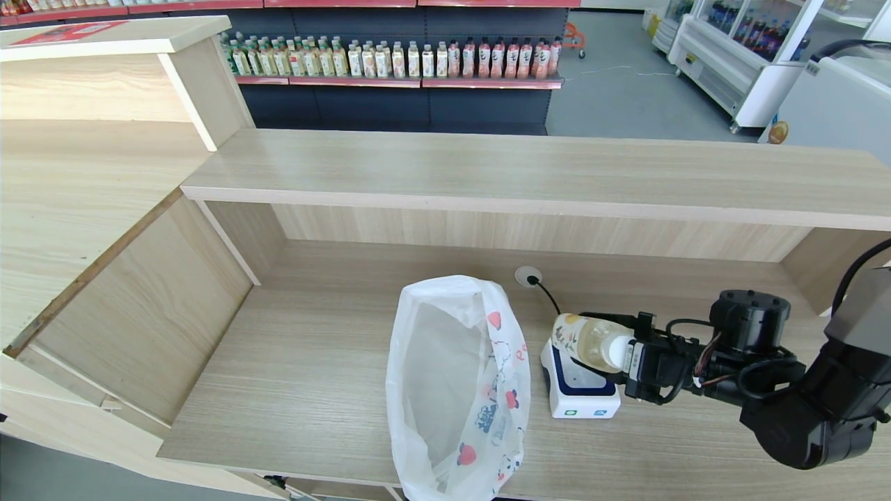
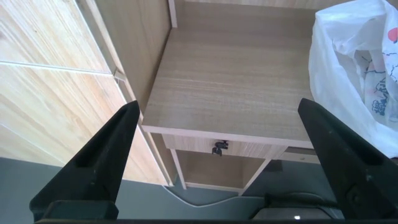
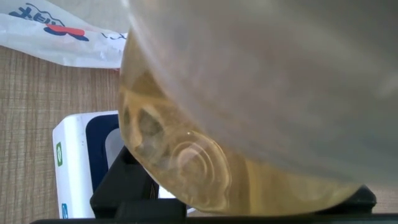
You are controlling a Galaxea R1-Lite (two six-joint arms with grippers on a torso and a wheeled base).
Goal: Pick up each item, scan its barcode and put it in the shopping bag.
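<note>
A clear bottle of pale yellow drink with a white cap lies sideways in my right gripper, which is shut on its cap end. The bottle hangs just over the white and blue barcode scanner on the counter. In the right wrist view the bottle looms close, with the scanner beneath it. The white shopping bag with cartoon prints stands open to the left of the scanner. My left gripper hangs open off the counter's near left edge, with the bag to one side.
The wooden counter has a raised shelf behind and side walls. A cable runs from a grommet to the scanner. Bare counter surface lies left of the bag. Store shelves of bottles stand far behind.
</note>
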